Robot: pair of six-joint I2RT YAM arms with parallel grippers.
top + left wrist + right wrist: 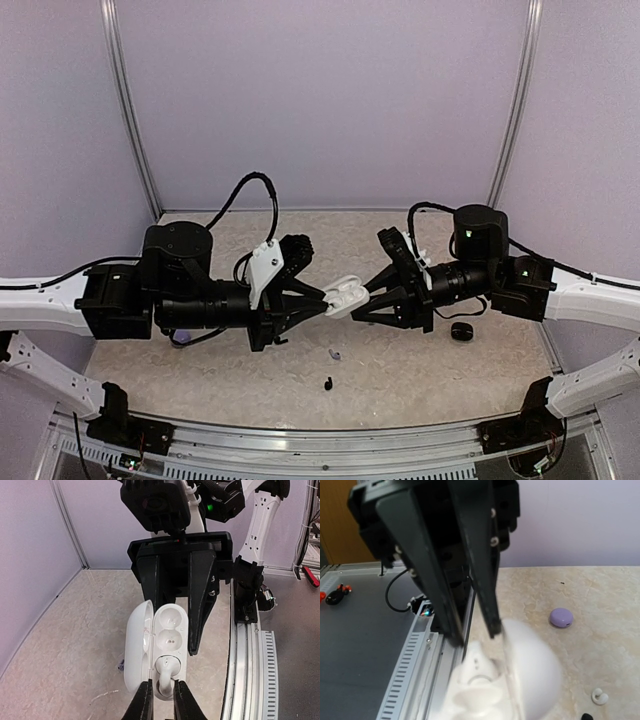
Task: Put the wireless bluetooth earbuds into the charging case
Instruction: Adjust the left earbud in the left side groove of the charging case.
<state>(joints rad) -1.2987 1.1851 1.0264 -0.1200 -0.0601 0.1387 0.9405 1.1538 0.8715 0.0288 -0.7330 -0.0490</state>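
Note:
The white charging case (pixel 167 630) hangs open above the table, lid (pixel 137 645) swung to the left. My right gripper (pixel 175 630) is shut on its far end, one black finger on each side. A white earbud (pixel 167 672) sits in the near well with its stem toward me, while the far well (pixel 170 616) stands bare. My left gripper (pixel 164 700) is open a little. Its fingertips (pixel 145 700) flank the stem, with a thin gap on the left side. From above, both grippers meet at the case (pixel 345 295). The right wrist view shows the case (pixel 520 680) only as a blur.
On the table lie a lavender earbud (pixel 334 354), a black earbud (pixel 327 382), a black case (pixel 461 331), a lavender case (pixel 561 617) and another white earbud (pixel 599 696). A metal rail (pixel 250 655) runs along the near table edge.

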